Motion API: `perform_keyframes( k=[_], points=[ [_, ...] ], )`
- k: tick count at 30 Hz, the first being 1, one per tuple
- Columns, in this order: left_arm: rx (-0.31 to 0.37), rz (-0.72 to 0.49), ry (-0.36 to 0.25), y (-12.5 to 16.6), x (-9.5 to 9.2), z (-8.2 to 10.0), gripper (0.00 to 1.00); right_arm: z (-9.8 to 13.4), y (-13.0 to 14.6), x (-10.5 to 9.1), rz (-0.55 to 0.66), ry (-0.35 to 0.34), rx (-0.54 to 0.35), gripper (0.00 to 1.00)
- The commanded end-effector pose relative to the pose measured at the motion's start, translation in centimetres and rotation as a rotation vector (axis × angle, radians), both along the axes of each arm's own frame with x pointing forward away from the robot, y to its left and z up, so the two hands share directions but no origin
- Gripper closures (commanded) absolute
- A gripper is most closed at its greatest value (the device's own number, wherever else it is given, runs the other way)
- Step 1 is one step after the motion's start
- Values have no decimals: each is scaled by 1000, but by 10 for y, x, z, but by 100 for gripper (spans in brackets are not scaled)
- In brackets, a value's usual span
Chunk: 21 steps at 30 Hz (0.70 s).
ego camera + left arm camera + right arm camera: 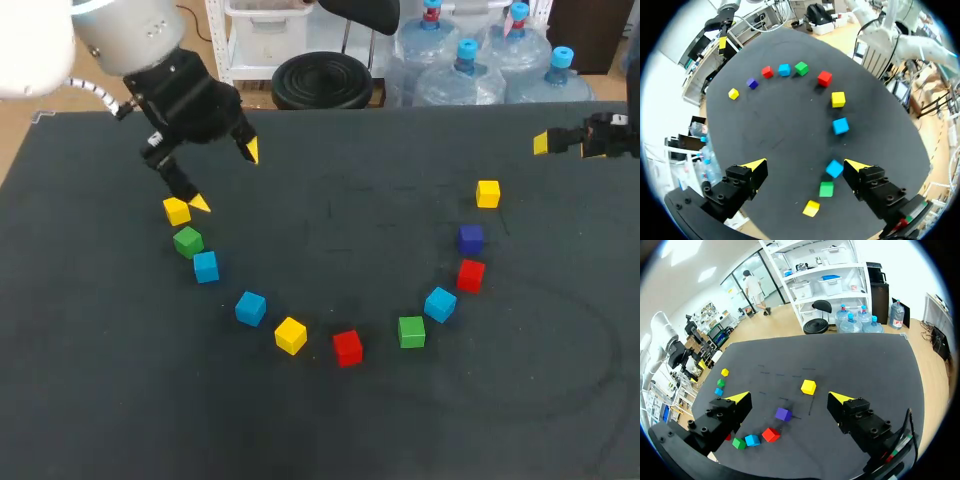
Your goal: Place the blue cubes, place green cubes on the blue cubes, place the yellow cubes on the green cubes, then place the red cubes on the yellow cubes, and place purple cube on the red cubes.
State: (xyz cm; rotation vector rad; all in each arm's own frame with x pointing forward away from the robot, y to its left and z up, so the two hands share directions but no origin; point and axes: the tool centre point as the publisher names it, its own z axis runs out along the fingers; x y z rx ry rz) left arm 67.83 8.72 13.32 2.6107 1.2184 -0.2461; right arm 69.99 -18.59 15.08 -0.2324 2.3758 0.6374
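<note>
1. Eleven cubes curve across the table (320, 430) in a U, none stacked yet. A blue one looks like the first job.
2. Left gripper (224, 177) hangs at upper left, fingers wide apart, holding nothing. The nearest blue cube (206, 266) lies just below it in frame.
3. A yellow cube (177, 210) and a green cube (188, 241) sit between them, the green crowding the blue.
4. Right gripper (570, 143) waits at the upper right edge, also spread and empty, well apart from any blue.
</note>
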Motion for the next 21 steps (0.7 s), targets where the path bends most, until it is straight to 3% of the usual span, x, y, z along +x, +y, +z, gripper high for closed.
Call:
perform_keyframes(
  k=[1, 8, 21],
  points=[
    [20, -16, 99, -1, 3, -10, 0, 0, 1, 0, -2, 0, -1, 0],
    [-21, 9, 126, -4, -13, -26, 0, 0, 1, 0, -2, 0, -1, 0],
    [44, 174, 16, -4, -73, -23, 0, 0, 1, 0, -2, 0, -1, 0]
  ],
)
